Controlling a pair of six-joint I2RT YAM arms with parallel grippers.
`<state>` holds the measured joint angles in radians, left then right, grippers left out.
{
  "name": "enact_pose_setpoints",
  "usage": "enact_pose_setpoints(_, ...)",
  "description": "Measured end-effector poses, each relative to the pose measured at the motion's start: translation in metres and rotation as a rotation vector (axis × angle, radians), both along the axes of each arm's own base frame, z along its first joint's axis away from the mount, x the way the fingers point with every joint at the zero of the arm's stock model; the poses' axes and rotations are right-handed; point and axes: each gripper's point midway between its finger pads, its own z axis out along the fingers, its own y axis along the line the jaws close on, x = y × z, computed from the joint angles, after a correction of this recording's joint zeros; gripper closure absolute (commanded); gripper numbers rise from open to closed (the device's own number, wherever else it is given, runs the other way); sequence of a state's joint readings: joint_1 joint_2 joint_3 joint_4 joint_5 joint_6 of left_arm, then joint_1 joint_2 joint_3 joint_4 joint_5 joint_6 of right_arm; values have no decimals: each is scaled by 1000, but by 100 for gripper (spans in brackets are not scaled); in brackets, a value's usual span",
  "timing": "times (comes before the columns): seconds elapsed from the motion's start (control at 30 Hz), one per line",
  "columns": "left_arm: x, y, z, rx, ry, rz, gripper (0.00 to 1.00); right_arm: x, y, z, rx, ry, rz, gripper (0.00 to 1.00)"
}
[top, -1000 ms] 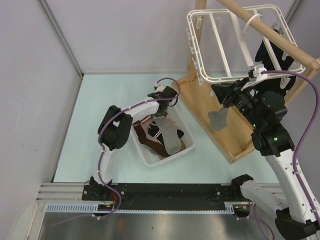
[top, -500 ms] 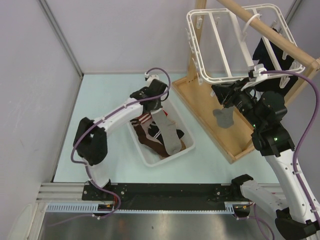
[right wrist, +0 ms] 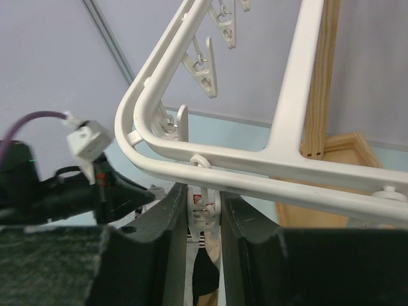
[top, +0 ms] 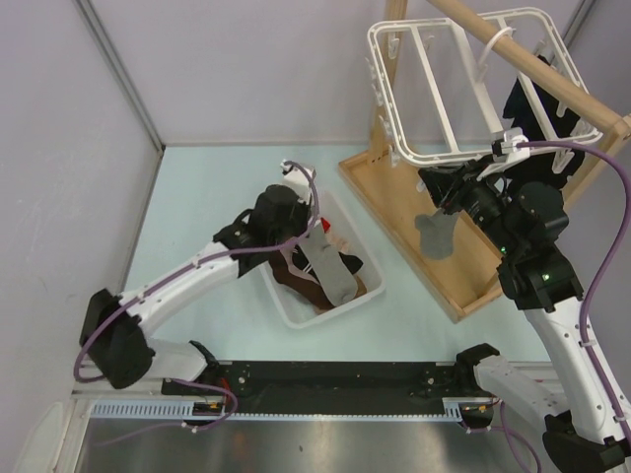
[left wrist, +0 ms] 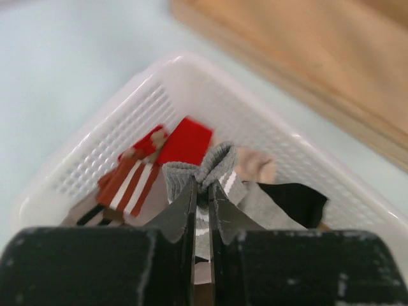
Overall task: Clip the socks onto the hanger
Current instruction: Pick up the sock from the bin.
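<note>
- Pale lilac walls (top: pixel 246 69) close off the back and left, meeting at a grey metal corner strip (top: pixel 119 74).
- The counter (top: pixel 207 197) has a pale mint top, evenly lit.
- A wooden base board (top: pixel 394 207) lies on the counter's right side, under a slanting wooden pole (top: pixel 537 65).
- A black rail (top: pixel 335 376) runs along the near edge.

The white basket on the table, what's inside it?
A heap of socks: a grey sock pinched by the left gripper, a maroon-striped sock, a black sock, something red. Whatever lies beneath them is covered.
</note>
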<state>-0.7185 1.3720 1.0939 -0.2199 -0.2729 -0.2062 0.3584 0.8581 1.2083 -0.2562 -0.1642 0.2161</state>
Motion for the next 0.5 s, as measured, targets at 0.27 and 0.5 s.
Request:
enact_pose_setpoints(0.27,-40,-33,121,-173,-435,-343,100,0,1,0,0,-1,3,82)
enact_pose_setpoints(0.5,-56,-82,159,-178,-578,-570,99,-2,3,2,1,-7,17,82)
